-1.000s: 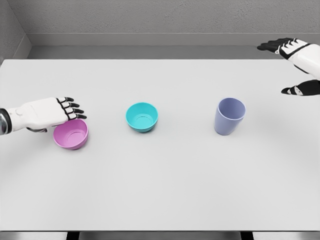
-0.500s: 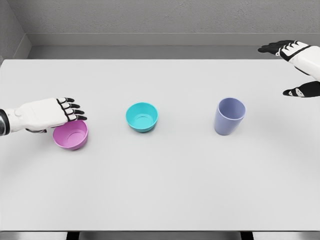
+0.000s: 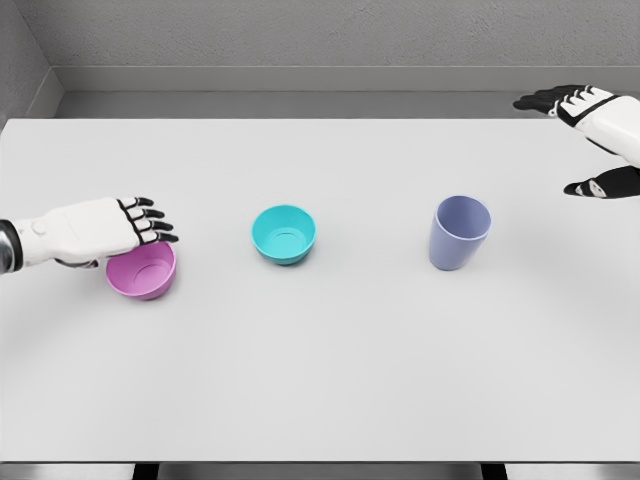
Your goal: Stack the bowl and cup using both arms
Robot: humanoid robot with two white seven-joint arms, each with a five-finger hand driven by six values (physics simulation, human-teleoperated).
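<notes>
Upright, mouths up — cup (image 3: 460, 232) | bowls (pink (image 3: 142, 270), teal (image 3: 284, 233)) | left hand (image 3: 95, 228) relaxed, right hand (image 3: 600, 120) spread

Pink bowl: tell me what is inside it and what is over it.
The pink bowl looks empty in the part that shows. The left hand hangs over its far left rim and hides that edge, so contact cannot be judged.

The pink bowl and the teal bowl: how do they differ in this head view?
The pink bowl lies at the table's left, the teal bowl nearer the middle. The left hand is over the pink bowl's far rim, while nothing is near the teal bowl. Pink sits closer to the camera than teal. Both stand upright, empty, and look alike in shape and size.
</notes>
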